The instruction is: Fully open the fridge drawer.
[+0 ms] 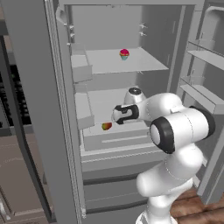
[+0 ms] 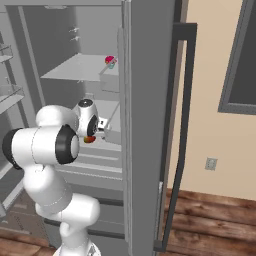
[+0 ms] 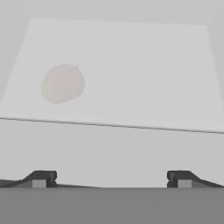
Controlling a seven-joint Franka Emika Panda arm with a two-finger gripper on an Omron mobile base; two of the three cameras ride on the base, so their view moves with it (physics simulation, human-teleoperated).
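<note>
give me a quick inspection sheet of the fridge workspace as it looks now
surface: fridge stands open, with flat grey shelves inside
job's things: fridge drawer sits low in the fridge, its pale handle across the front; how far it is pulled out cannot be told
clutter: a small red and green fruit lies just above the drawer; a pink and teal item sits on the upper shelf
grippers: gripper is open, fingertips wide apart, facing a pale flat surface; it holds nothing
cables: nothing seen
surroundings: open fridge door, wood floor, beige wall with an outlet
</note>
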